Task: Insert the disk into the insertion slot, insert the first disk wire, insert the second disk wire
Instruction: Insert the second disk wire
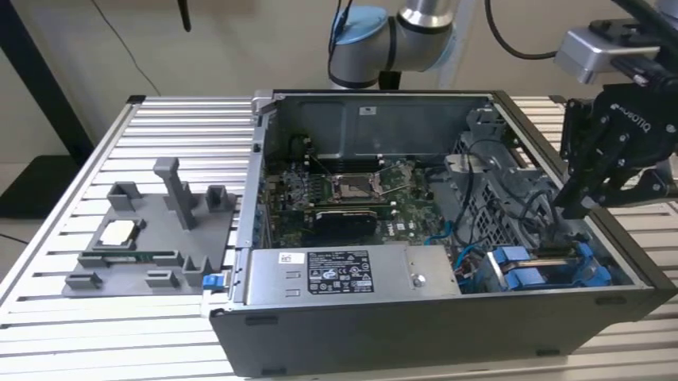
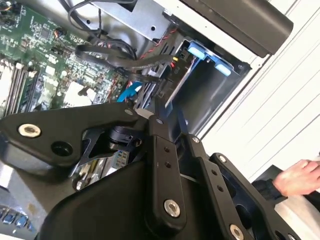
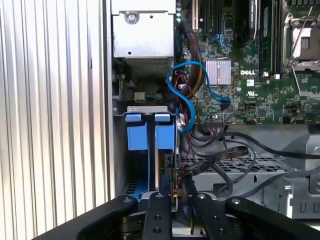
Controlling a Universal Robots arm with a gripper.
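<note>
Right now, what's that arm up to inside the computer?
Gripper low over the drive bay. Disk's blue carrier sits in the bay. Loose black cables crowd alongside.

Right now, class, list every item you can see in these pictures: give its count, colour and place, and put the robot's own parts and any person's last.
Computer case: one, dark grey, open, on the slatted table.
Slatted table: one, silver, under everything.
Motherboard: one, green, on the case floor.
Power-supply box: one, grey, along the case's near wall.
Disk: one, in a blue carrier, in the insertion slot in the case's corner.
Cables: several, blue and black, beside the slot.
Fixture tray: one, grey, at the exterior view's left.
Gripper: one, black, above the disk.
Hand: one, by the table edge.
</note>
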